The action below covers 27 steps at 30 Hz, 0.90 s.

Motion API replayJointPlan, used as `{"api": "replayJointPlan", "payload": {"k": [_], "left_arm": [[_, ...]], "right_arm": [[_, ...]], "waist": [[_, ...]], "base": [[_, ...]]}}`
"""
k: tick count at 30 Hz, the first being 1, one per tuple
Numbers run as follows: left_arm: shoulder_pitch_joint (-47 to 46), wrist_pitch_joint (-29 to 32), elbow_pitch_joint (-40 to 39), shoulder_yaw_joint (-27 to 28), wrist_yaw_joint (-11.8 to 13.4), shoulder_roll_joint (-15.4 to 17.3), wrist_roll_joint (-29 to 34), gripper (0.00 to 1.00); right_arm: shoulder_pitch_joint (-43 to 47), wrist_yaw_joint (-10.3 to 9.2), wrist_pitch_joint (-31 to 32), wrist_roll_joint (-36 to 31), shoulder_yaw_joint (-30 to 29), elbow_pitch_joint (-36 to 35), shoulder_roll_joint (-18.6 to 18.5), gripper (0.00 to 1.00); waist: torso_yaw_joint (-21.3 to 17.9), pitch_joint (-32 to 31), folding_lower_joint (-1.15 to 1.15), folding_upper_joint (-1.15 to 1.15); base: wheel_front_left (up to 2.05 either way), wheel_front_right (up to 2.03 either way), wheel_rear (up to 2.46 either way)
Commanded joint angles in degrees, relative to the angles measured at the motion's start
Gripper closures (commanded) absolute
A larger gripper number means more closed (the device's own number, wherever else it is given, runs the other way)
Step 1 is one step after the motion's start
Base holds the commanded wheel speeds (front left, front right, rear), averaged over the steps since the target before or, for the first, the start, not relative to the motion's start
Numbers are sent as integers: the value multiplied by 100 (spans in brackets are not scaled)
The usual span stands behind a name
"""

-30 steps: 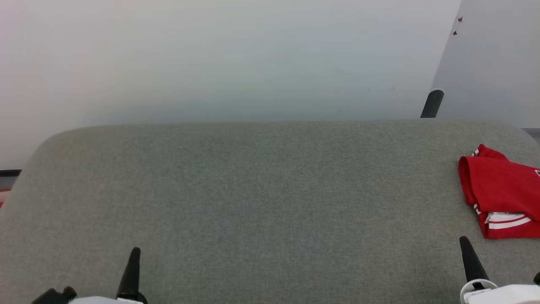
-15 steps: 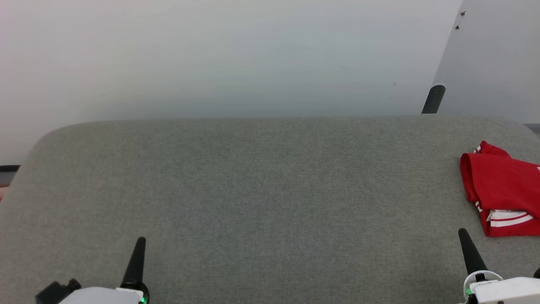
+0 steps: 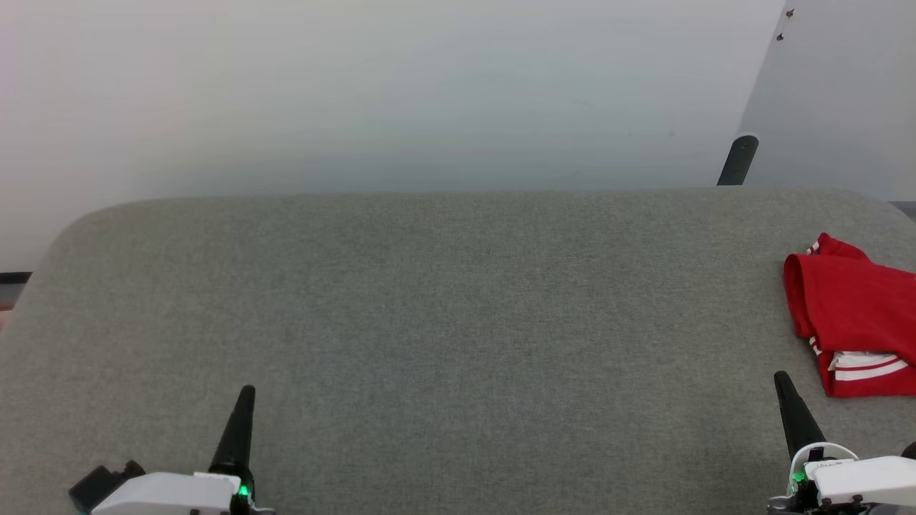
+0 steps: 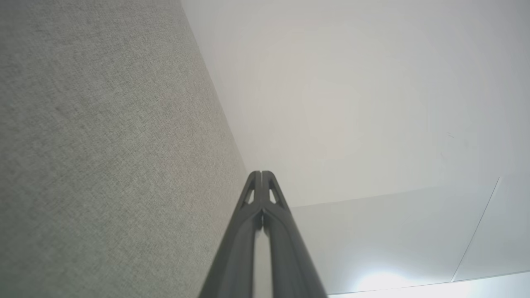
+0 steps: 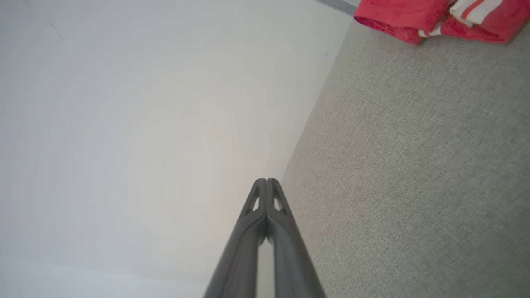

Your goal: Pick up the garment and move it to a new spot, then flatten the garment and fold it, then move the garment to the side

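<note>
The garment (image 3: 851, 315) is a folded red bundle with white, red-striped trim, lying at the right edge of the grey fabric table (image 3: 444, 307); part of it runs past the head view's right edge. It also appears at the top right of the right wrist view as the garment (image 5: 414, 16). My right gripper (image 3: 781, 378) is shut and empty, low on the right, just in front and to the left of the garment. My left gripper (image 3: 246, 392) is shut and empty at the lower left, far from it. Both wrist views show the fingers pressed together: left gripper (image 4: 261, 174), right gripper (image 5: 267, 181).
A pale wall stands behind the table. A dark post (image 3: 737, 161) rises behind the table's far right corner beside a white panel (image 3: 837, 100). The table's wide middle is bare grey fabric.
The head camera has tilted, so the table's far edge and the garment sit slightly higher in the picture. Both grippers reach a little further up into view, still shut.
</note>
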Motion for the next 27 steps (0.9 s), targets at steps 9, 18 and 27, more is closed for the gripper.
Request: {"api": "replayJointPlan", "payload": {"k": [9,18,27], "left_arm": [[-196,139,2,43,-27,-70,-412,100],[-280,227,19,58,-29,-133,-673,100],[-371,329,37,74,-31,-193,-961,100]], "right_arm": [[-185,-1,127,503,-55,13,30,100],[-265,-1,227,855,-75,33,52,100],[-323,-1,316,1220,-96,60,76,100]], "waist": [[3,56,0,0],[4,102,0,0],[6,154,0,0]], "base": [[0,0,0],[0,0,0],[0,0,0]]}}
